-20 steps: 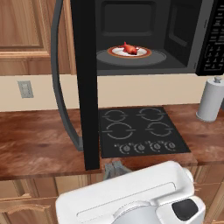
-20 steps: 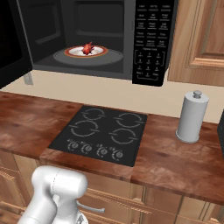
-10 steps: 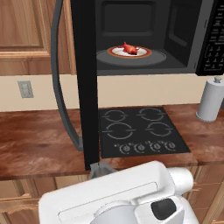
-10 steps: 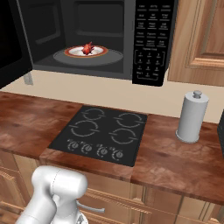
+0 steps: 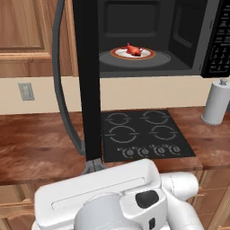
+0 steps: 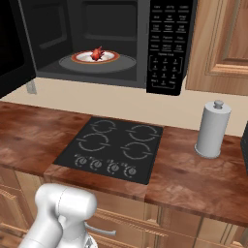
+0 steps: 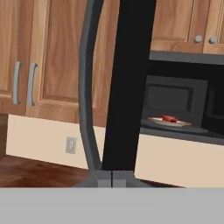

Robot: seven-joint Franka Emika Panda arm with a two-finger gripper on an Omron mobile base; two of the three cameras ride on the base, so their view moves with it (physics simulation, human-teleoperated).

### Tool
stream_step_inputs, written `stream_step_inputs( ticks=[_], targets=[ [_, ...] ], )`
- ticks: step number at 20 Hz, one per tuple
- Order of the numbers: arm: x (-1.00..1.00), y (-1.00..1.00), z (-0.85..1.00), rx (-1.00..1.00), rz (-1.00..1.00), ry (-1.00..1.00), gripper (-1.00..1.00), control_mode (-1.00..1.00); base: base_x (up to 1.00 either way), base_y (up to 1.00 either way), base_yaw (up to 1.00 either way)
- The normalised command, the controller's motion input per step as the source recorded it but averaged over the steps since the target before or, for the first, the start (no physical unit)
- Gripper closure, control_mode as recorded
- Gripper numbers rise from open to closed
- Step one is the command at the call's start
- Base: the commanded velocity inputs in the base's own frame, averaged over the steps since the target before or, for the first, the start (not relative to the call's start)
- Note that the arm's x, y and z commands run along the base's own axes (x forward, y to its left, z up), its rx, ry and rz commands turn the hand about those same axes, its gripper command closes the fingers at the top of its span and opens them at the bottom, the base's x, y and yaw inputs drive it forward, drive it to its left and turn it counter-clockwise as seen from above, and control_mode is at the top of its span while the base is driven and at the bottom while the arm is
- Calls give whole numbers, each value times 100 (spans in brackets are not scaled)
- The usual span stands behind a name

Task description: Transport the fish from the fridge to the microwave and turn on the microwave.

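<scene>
The fish (image 5: 132, 49) lies on a small plate (image 5: 133, 53) resting on the round turntable (image 6: 97, 63) inside the microwave (image 6: 167, 43), whose door (image 5: 86, 76) stands swung open toward the arm. The gripper (image 7: 112, 178) sits just below the lower edge of that door, fingers pressed together and holding nothing. Below the microwave, a black cooktop (image 6: 112, 148) is set into the wood counter (image 6: 193, 177), with a paper towel roll (image 6: 211, 129) standing to its right.

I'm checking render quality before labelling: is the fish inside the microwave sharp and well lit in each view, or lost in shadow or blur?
Left base view: the fish is bright on its plate against the dark microwave cavity. Right base view: equally clear, no glare. Hand view: small and soft-edged, a red smudge.
</scene>
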Motion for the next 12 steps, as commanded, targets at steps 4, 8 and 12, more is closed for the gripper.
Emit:
stream_step_inputs(
  ticks=[4, 8, 12],
  targets=[
    [18, 21, -17, 0, -2, 0, 100, -100, 0, 0, 0],
    [18, 23, -16, 0, -3, 0, 100, -100, 0, 0, 0],
    [18, 25, -16, 0, -3, 0, 100, -100, 0, 0, 0]
  ],
)
